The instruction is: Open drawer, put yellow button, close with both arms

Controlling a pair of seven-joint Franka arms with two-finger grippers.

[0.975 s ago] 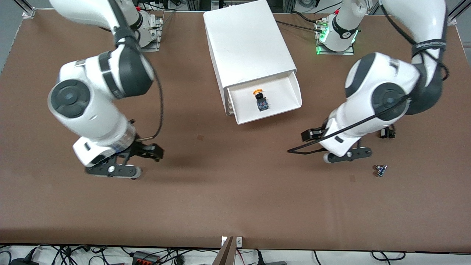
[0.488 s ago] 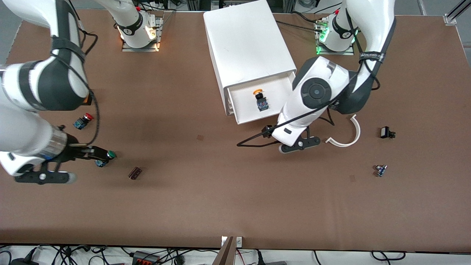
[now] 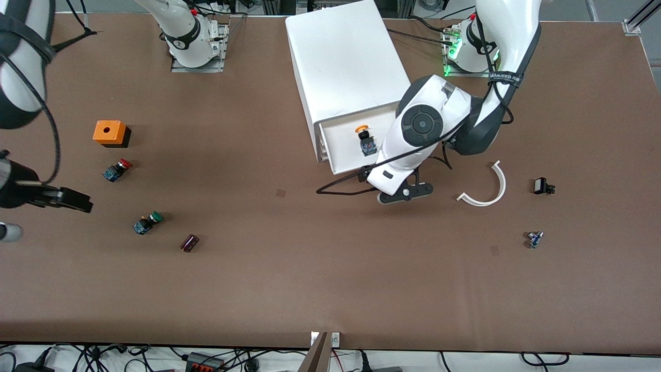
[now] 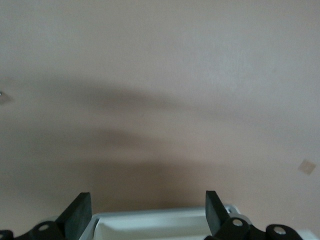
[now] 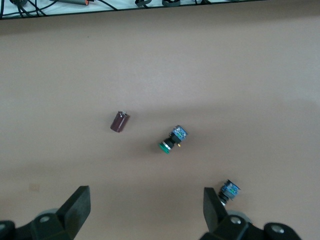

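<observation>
The brown surface [image 3: 330, 289] nearest the front camera is bare. A bit farther off, the left gripper [image 3: 361, 178] hangs well above the table, right at the front edge of the drawer [image 3: 345, 166], with its fingers [image 4: 80, 215] spread wide and holding nothing. In the left wrist view, the white drawer rim [image 4: 160, 220] sits between those fingers. The drawer is pulled out, and the yellow button [image 3: 364, 138] lies inside it, so I think closing is the step now. To do it well, the left gripper should press flat on the middle of the drawer front and push straight toward the cabinet [image 3: 346, 62], slowly, so the button does not roll. The right gripper [image 3: 62, 199] is over the right arm's end of the surface, near the green button [image 3: 147, 223] and red button [image 3: 116, 169]. It is wide open and empty, and needs to come over to help.
</observation>
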